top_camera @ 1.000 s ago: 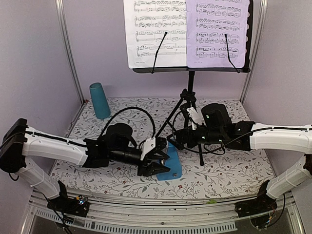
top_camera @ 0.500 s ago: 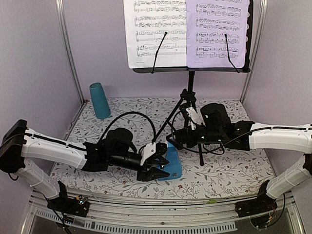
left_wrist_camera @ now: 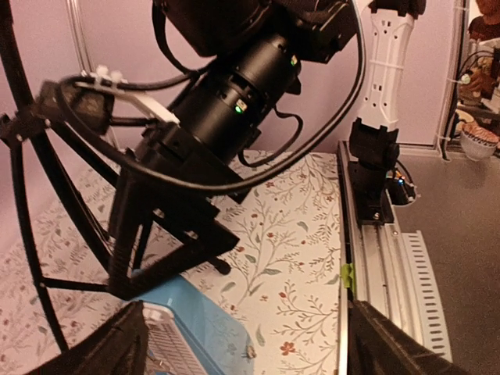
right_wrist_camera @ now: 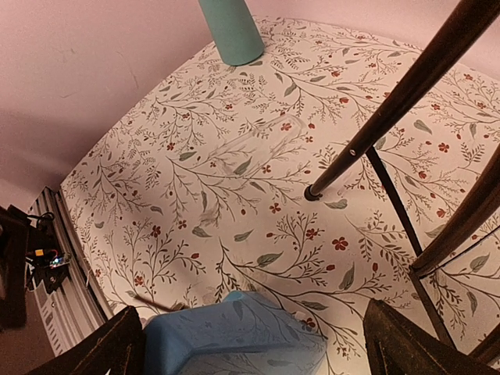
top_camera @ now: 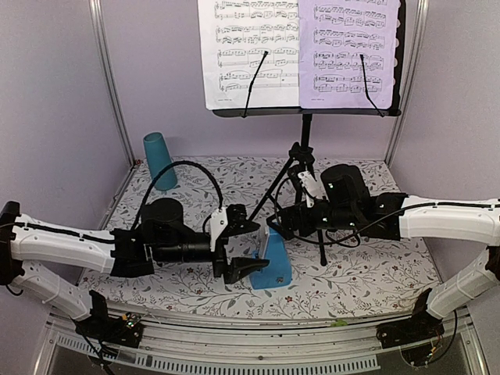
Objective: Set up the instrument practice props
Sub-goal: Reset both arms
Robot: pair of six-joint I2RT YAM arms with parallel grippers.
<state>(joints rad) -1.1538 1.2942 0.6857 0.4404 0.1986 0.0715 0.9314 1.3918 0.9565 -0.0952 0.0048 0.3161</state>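
Note:
The black music stand [top_camera: 306,133] rises at the back of the table. Its tray holds a white sheet [top_camera: 248,51] and a lavender sheet [top_camera: 348,51] side by side. On the floral mat in front of the tripod legs rests the small blue metronome [top_camera: 273,259]. My left gripper [top_camera: 256,247] is open just left of it, not touching it. In the left wrist view the metronome [left_wrist_camera: 187,328] lies by the left finger [left_wrist_camera: 101,351]. My right gripper [top_camera: 280,225] hangs open just behind and above the metronome [right_wrist_camera: 234,336], nothing between its fingers [right_wrist_camera: 117,348].
A tall teal cup [top_camera: 159,161] stands at the back left corner, also seen as the teal cup [right_wrist_camera: 230,27] in the right wrist view. The tripod legs [right_wrist_camera: 406,94] spread close around my right gripper. Purple walls enclose the table; a metal rail [left_wrist_camera: 391,242] runs along the near edge.
My left gripper has opened, let go of the metronome and drawn back to the left. The metronome stays on the mat. The right arm has hardly moved.

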